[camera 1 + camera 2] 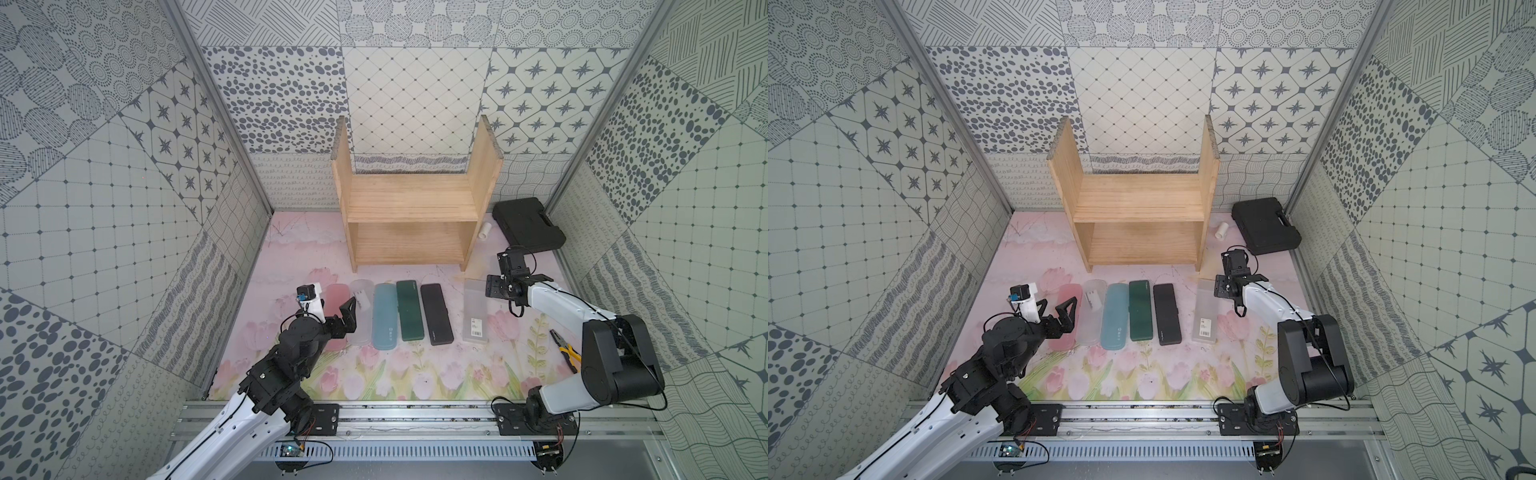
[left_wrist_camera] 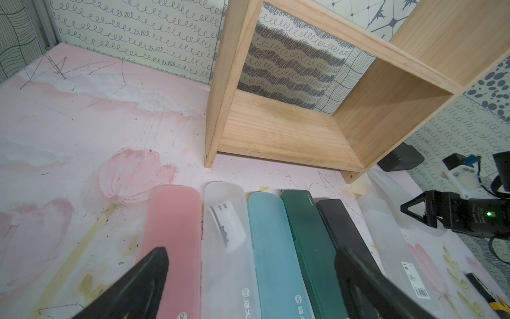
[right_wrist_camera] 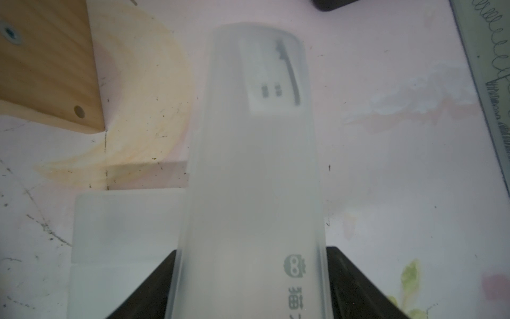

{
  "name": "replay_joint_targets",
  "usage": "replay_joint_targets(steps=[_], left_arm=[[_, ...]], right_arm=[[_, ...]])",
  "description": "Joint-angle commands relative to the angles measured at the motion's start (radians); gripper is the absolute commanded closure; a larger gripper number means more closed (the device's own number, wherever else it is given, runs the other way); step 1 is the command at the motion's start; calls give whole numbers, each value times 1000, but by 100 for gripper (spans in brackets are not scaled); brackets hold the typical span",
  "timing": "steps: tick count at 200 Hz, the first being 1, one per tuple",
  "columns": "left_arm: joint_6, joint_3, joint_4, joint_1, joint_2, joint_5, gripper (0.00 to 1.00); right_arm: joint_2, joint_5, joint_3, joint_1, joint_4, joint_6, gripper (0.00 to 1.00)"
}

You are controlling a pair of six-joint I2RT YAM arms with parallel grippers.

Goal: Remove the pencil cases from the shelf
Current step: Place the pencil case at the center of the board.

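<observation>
The light-wood shelf (image 1: pixel 411 199) stands at the back with both boards bare. In front of it pencil cases lie in a row on the mat: pink (image 1: pixel 338 297), frosted clear (image 1: pixel 360 299), light blue (image 1: pixel 385 316), dark green (image 1: pixel 410 309), black (image 1: pixel 435 313), then a labelled frosted clear one (image 1: pixel 476 309) set apart. My left gripper (image 2: pixel 254 254) hangs open above the row's near ends, its jaws over the pink case. My right gripper (image 3: pixel 252 256) is shut on another frosted clear case (image 3: pixel 254 165), held low beside the labelled one (image 3: pixel 124 221), near the shelf's right foot (image 3: pixel 47 69).
A black moulded toolbox (image 1: pixel 528 224) lies at the back right, with a small white roll (image 1: pixel 486 230) between it and the shelf. Yellow-handled pliers (image 1: pixel 565 349) lie by the right arm. Patterned walls close in three sides.
</observation>
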State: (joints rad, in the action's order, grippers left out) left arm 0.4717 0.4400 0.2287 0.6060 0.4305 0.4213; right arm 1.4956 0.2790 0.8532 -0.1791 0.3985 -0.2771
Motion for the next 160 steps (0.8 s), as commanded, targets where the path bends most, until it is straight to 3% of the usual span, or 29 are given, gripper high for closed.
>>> replay_joint_targets(steps=[1, 160], left_arm=[[7, -6, -38, -2, -4, -5, 1], [8, -5, -34, -2, -12, -1, 1]], right_arm=[[29, -3, 16, 1, 37, 13, 24], [79, 46, 31, 1, 60, 5, 20]])
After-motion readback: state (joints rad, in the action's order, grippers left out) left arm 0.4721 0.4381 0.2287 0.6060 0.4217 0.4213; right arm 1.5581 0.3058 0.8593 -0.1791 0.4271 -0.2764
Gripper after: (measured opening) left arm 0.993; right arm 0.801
